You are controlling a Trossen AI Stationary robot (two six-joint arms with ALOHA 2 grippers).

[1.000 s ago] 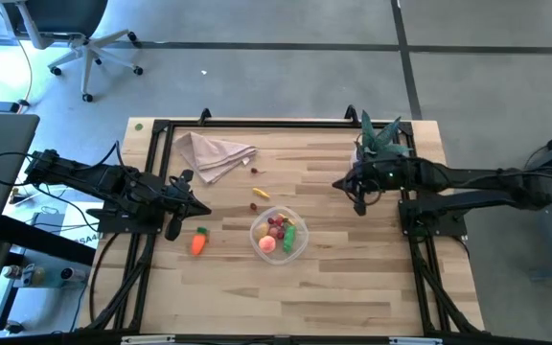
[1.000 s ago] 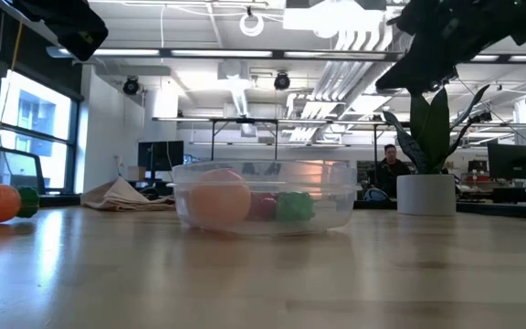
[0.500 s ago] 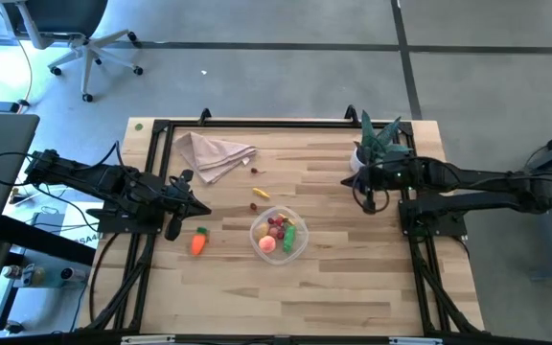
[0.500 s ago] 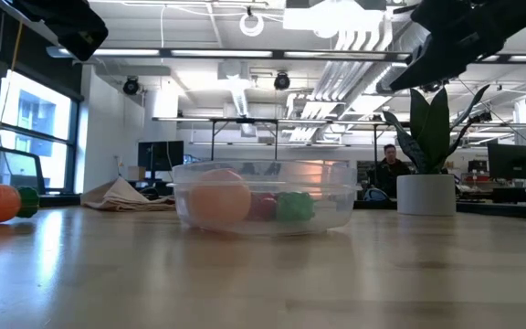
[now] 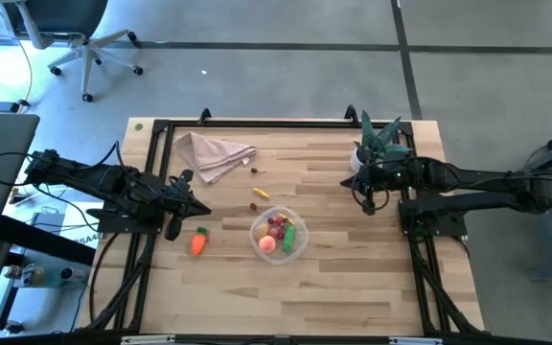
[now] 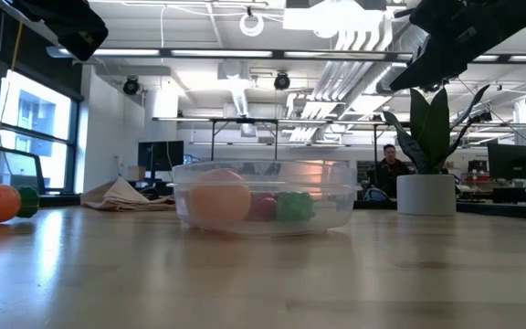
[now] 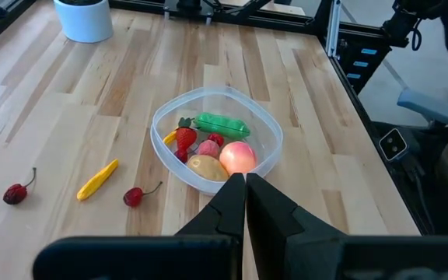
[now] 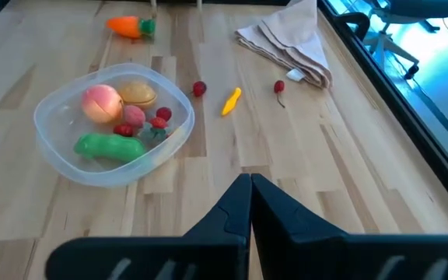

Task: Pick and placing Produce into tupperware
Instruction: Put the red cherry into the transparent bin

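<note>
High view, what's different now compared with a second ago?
The right claw has pulled back toward its own side of the table, ending beside the potted plant; it is shut and holds nothing. The left claw, the carrot, the container, the yellow piece and the napkin stayed where they were.

Overhead, table-level, two wrist views, sharing tupperware [image 5: 280,235]

Produce partly packed in a clear round tub [image 5: 300,246]

Inside: a peach [image 8: 101,101], potato [image 8: 137,92], green pepper [image 8: 107,145] and red berries. Loose on the table: a carrot [image 5: 197,242], a yellow piece [image 5: 260,194] and 2 cherries [image 7: 134,196].
</note>
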